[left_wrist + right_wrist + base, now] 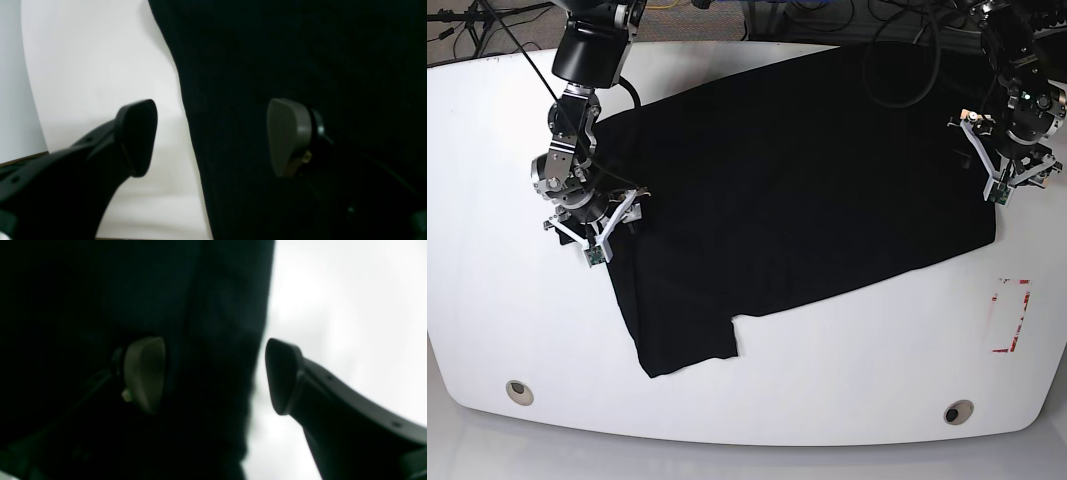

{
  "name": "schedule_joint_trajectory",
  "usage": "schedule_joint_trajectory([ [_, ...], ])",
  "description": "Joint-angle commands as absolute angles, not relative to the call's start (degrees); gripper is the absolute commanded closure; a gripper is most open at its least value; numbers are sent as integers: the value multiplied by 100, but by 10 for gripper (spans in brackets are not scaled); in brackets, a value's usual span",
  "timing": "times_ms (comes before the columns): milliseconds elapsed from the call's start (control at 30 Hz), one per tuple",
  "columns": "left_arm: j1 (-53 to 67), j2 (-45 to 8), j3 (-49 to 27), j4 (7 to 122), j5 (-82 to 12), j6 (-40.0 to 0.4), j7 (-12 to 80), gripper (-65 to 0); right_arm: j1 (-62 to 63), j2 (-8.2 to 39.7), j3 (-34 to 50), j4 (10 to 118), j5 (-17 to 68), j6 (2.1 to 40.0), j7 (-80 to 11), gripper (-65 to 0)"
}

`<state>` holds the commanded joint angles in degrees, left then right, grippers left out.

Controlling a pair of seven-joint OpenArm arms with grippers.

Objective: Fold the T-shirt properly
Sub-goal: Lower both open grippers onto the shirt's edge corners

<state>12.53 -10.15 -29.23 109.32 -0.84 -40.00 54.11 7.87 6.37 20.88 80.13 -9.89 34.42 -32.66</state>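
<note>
The black T-shirt [797,170] lies spread on the white table [847,370], with a sleeve at the near left [689,345]. My left gripper [1015,180] is at the shirt's right edge. In the left wrist view it [211,136] is open and low, one finger [136,136] over bare table and the other [288,136] over the cloth [300,50]. My right gripper [595,235] is at the shirt's left edge. In the right wrist view it [215,375] is open, straddling the cloth edge [213,306]. The collar, white mark and purple bit do not show.
A red-outlined rectangle [1007,315] is marked on the table near the right edge. Two round holes [519,391] [958,411] sit near the table's front edge. Cables [757,15] and stands lie behind the far edge.
</note>
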Motion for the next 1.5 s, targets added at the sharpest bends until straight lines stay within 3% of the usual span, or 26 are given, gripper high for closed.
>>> schedule_joint_trajectory([
  [167, 1209, -989, -2844, 10466, -92, -4000, 5393, -467, 787, 637, 2097, 8145, -989, 3442, -3266, -445],
  [233, 1095, -989, -2844, 10325, -92, -4000, 5376, -436, 787, 637, 2097, 8145, -989, 3442, -3266, -445],
  [567, 637, -980, -2853, 9341, -92, -4000, 5209, -24, 822, 646, 2097, 8092, -980, 3424, -3257, -445],
  [600, 620, -989, -2853, 9297, -92, -4000, 5209, -8, 822, 646, 2097, 8084, -980, 3424, -3257, -445],
  [1500, 611, -1051, -2695, 8804, 13, -4000, 5191, 0, 1033, 664, 2369, 7574, -1015, 3415, -2976, -445],
])
